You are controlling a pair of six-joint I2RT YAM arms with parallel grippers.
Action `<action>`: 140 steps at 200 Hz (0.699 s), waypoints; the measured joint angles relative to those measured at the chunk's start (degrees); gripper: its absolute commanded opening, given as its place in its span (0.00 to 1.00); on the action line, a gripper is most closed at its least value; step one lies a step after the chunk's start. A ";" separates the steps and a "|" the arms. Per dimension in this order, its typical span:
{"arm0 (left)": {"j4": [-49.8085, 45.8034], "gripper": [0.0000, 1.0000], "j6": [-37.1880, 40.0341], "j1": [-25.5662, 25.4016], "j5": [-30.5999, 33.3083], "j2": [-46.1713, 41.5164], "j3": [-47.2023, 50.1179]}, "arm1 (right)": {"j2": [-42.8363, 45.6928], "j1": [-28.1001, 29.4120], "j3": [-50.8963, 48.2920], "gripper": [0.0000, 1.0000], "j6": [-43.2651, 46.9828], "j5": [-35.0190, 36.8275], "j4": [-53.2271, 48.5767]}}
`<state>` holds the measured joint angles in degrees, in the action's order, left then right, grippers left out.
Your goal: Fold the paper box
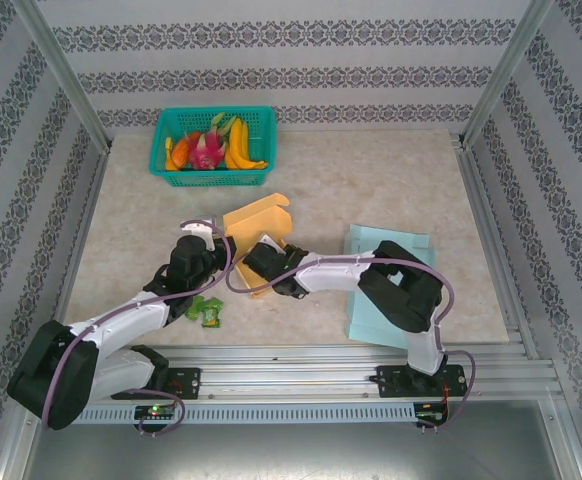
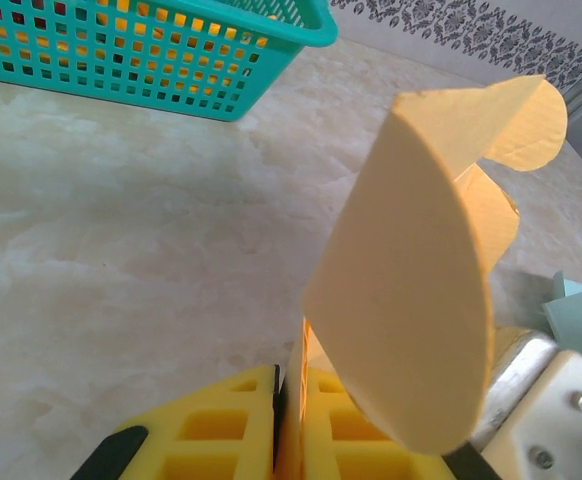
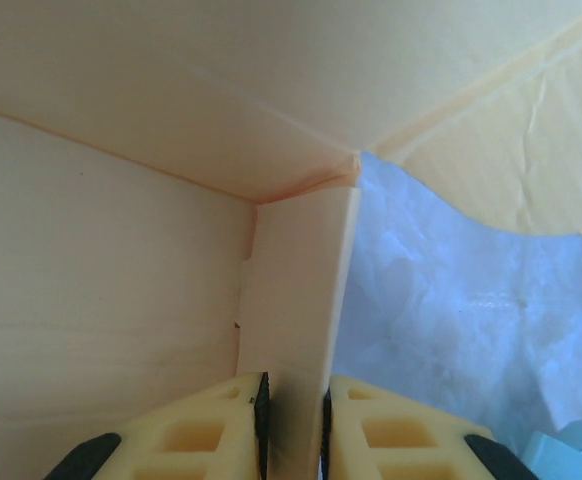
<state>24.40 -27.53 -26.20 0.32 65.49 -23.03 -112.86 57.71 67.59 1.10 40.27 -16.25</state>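
The orange paper box (image 1: pixel 257 228) stands partly folded in the middle of the table, one flap raised. My left gripper (image 1: pixel 203 232) is at its left edge, shut on a thin panel of the paper box (image 2: pixel 411 260), whose rounded flap curls up over the yellow fingers (image 2: pixel 221 425). From the right, my right gripper (image 1: pixel 261 262) reaches inside and is part open around an upright flap of the paper box (image 3: pixel 301 300); the box walls fill the left and top of that view.
A teal basket (image 1: pixel 211 140) of toy fruit sits at the back left. A light blue paper sheet (image 1: pixel 386 280) lies flat on the right under my right arm. A green object (image 1: pixel 204 311) lies near my left arm.
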 measured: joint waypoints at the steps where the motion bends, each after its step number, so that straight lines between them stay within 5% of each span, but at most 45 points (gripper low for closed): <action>1: 0.00 0.12 0.00 0.00 0.02 0.00 0.00 | -0.07 0.04 0.04 0.21 0.02 0.09 -0.04; 97: -2.36 0.13 0.00 0.04 0.87 0.02 0.76 | -4.20 1.70 3.96 0.22 1.92 8.81 -5.09; 140: -2.38 0.13 0.02 -0.07 -0.13 -0.55 0.79 | -1.64 1.44 1.42 0.33 1.77 3.72 -3.17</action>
<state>22.02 -27.51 -26.26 0.19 64.95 -22.24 -114.50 59.16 69.01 2.87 43.99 -19.42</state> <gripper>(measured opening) 0.127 0.302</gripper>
